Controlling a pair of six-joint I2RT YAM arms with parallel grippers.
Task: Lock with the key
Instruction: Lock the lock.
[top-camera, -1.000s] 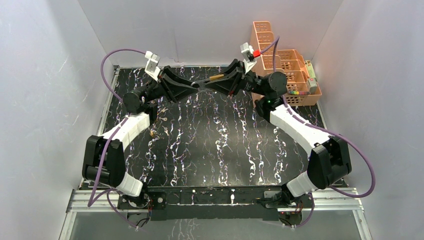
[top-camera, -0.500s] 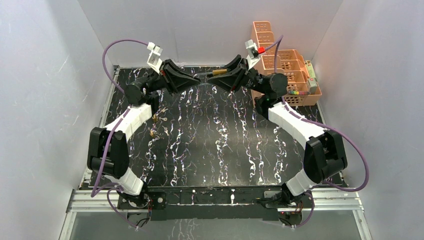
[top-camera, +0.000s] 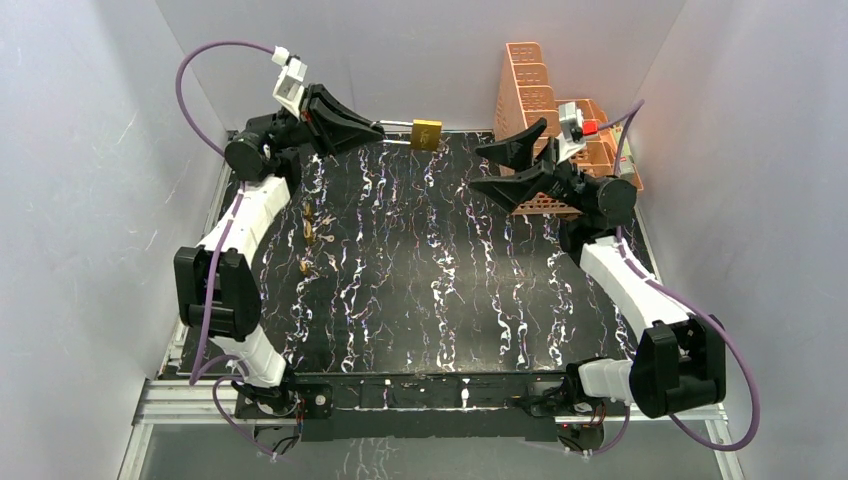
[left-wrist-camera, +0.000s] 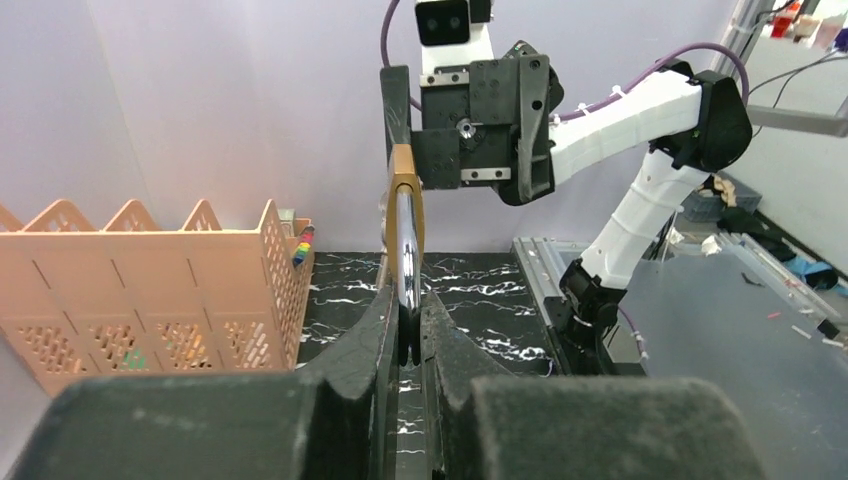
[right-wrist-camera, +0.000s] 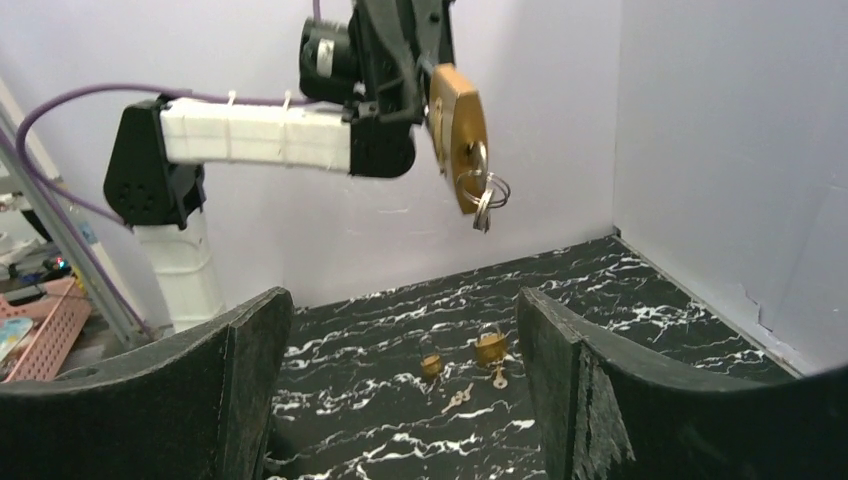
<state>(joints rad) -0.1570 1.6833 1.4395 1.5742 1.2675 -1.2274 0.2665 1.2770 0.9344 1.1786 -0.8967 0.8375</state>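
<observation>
A brass padlock (top-camera: 426, 133) hangs in the air at the back of the table, and my left gripper (top-camera: 384, 129) is shut on its chrome shackle (left-wrist-camera: 408, 262). The left wrist view shows the lock edge-on, straight above the jaws (left-wrist-camera: 410, 335). From the right wrist view, the padlock (right-wrist-camera: 458, 130) has a key on a ring (right-wrist-camera: 485, 207) stuck in its bottom face. My right gripper (top-camera: 477, 166) stands wide open to the right of the lock and apart from it. Nothing lies between its fingers (right-wrist-camera: 403, 300).
Two small padlocks (right-wrist-camera: 490, 348) (right-wrist-camera: 430, 365) and loose keys (right-wrist-camera: 457, 398) lie on the black marbled table (top-camera: 430, 290) at its left side (top-camera: 308, 235). Orange baskets (top-camera: 575, 150) stand at the back right, behind my right gripper. White walls enclose the table.
My right gripper has let go of the padlock, opened wide and pulled back to the right. My left gripper shut on the shackle and carried the lock up and back.
</observation>
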